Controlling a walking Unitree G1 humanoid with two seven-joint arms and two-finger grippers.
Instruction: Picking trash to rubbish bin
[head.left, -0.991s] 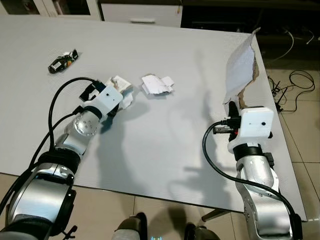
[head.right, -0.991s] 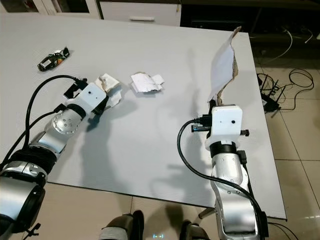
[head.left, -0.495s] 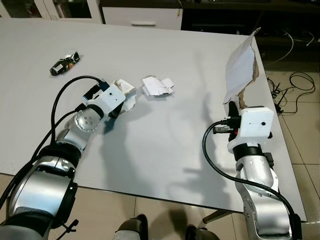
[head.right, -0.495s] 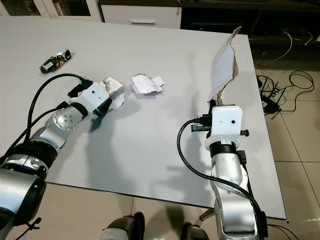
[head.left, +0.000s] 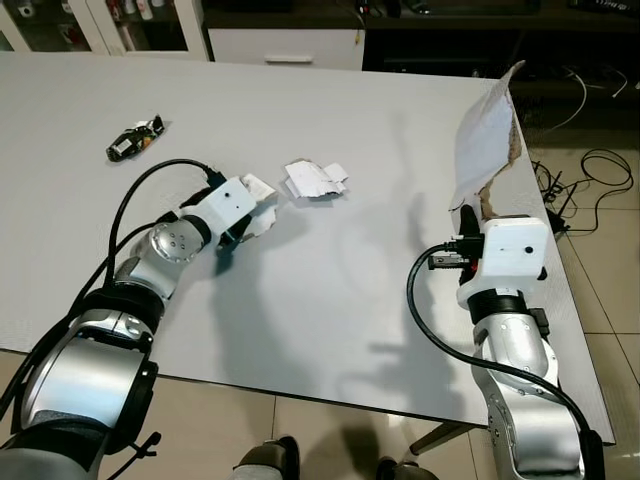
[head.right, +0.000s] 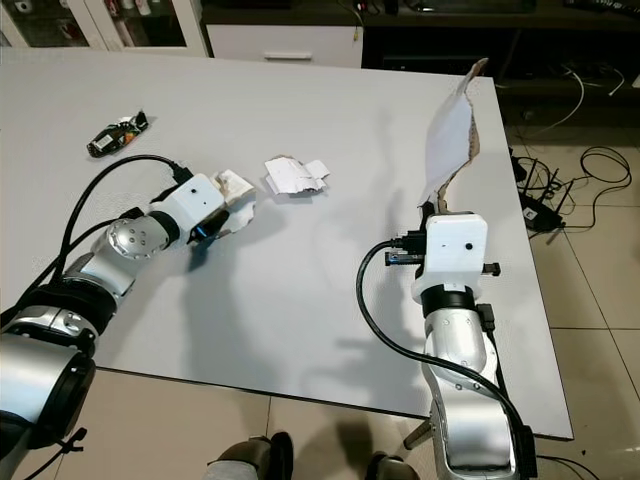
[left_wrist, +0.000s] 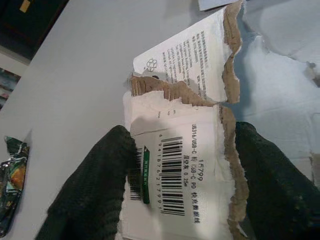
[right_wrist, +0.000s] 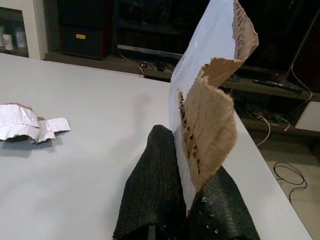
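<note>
Head views: left gripper (head.left: 243, 215) reaching toward two o'clock across white table (head.left: 330, 300), fingers holding torn carton scrap (head.left: 262, 193) at mid-left. Second crumpled scrap (head.left: 314, 177) just beside it at two o'clock, apart, untouched. Dark snack wrapper (head.left: 135, 139) farther off at ten o'clock. Right gripper (head.left: 466, 212) at right table edge, clamped on tall torn cardboard sheet (head.left: 484, 140) standing upright above it. No bin visible; cables on floor at far right.

Left wrist view: two black fingers (left_wrist: 95, 187) spread either side of barcode-printed scrap (left_wrist: 180, 175), brown torn edge running along fingers' line, piece square between pads, pinched. Wrapper (left_wrist: 12, 170) off at edge.

Right wrist view: fingers (right_wrist: 155, 195) pressed together on base of cardboard sheet (right_wrist: 210, 100), long axis pointing up and away. Likely next: opening left to release scrap, neighbour close enough to be nudged.
</note>
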